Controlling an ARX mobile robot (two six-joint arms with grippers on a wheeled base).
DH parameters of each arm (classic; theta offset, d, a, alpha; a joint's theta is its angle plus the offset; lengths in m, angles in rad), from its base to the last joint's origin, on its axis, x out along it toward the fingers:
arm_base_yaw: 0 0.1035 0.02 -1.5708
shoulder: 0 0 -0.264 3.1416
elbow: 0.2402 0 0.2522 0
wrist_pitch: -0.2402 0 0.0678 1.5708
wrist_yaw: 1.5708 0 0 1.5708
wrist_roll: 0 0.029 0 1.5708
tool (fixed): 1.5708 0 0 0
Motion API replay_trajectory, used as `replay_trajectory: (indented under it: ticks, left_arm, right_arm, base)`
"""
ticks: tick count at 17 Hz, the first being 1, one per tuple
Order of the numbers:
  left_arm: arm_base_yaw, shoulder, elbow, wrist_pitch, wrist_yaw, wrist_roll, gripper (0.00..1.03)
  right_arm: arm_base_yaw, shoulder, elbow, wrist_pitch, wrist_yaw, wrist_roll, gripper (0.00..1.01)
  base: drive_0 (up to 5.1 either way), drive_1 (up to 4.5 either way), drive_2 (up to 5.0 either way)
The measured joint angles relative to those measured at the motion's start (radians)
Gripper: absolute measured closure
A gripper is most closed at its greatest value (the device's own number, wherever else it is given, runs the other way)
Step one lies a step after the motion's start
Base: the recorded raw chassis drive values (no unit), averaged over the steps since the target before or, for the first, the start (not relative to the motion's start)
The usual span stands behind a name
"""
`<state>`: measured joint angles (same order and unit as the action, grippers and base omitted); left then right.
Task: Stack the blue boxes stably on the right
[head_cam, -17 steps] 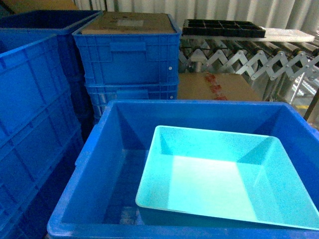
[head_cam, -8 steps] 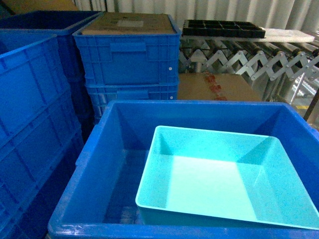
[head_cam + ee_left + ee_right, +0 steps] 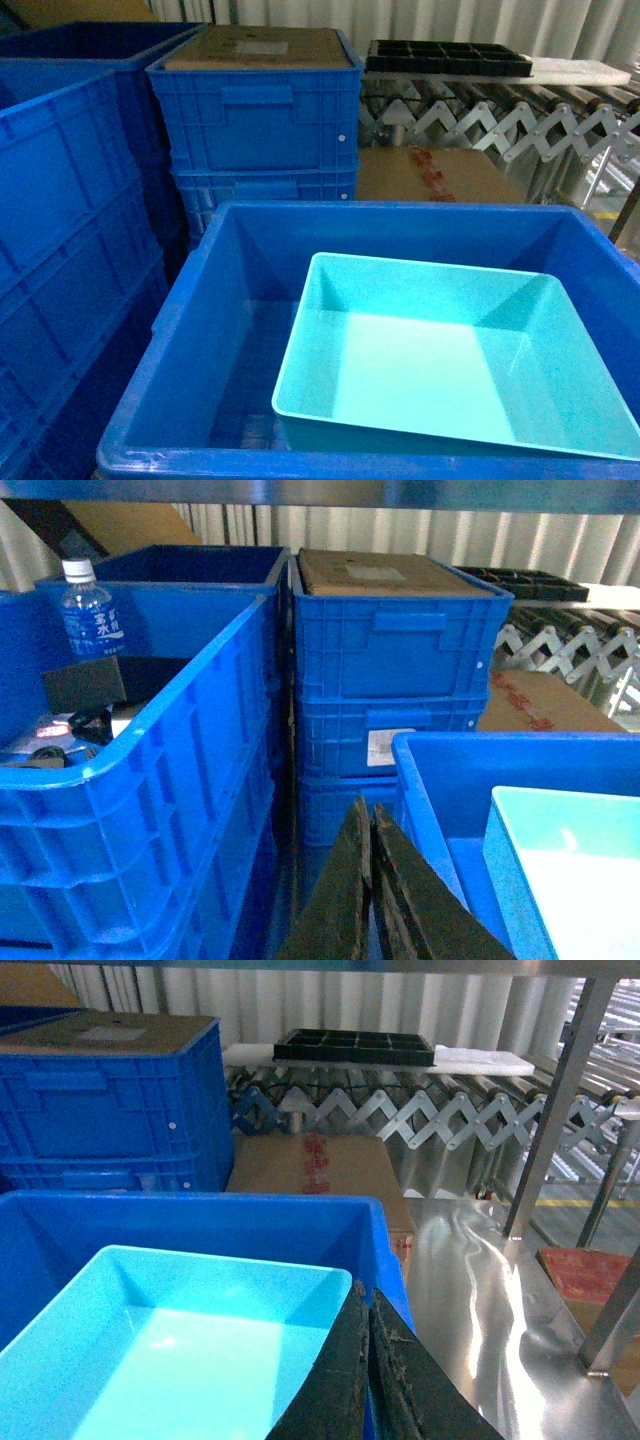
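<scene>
A single light turquoise tub (image 3: 450,360) sits slightly askew inside a large blue bin (image 3: 230,330), pushed toward the bin's right side. The left gripper (image 3: 371,825) hangs outside the bin's left wall and the right gripper (image 3: 366,1305) over its right rim, each with fingers pressed together on nothing. Left of the bin stand ribbed dark blue crates (image 3: 255,110), one holding a water bottle (image 3: 93,610); beyond lie a cardboard box (image 3: 435,175), an accordion roller conveyor (image 3: 500,115) and a black divided tray (image 3: 445,55).

Stacked dark blue crates (image 3: 255,120), water bottle (image 3: 92,608), black tray (image 3: 355,1047) on roller conveyor (image 3: 420,1115), cardboard box (image 3: 435,175)
</scene>
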<state>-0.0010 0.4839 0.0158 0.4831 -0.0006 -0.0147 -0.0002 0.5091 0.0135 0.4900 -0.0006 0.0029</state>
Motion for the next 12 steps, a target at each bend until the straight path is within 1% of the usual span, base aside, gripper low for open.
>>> replay_trajectory:
  ticks: [3, 12]
  left_arm:
    - [0.0, -0.103, -0.001, -0.102, 0.001, 0.0, 1.01]
    - [0.0, -0.182, -0.001, -0.185, 0.0, 0.0, 1.01]
  right_arm:
    - [0.0, -0.124, 0.0, -0.106, 0.0, 0.0, 0.99]
    - [0.0, -0.208, 0.0, -0.186, 0.0, 0.0, 0.99]
  base:
    - [0.0, 0.0, 0.0]
    - [0.0, 0.0, 0.0]
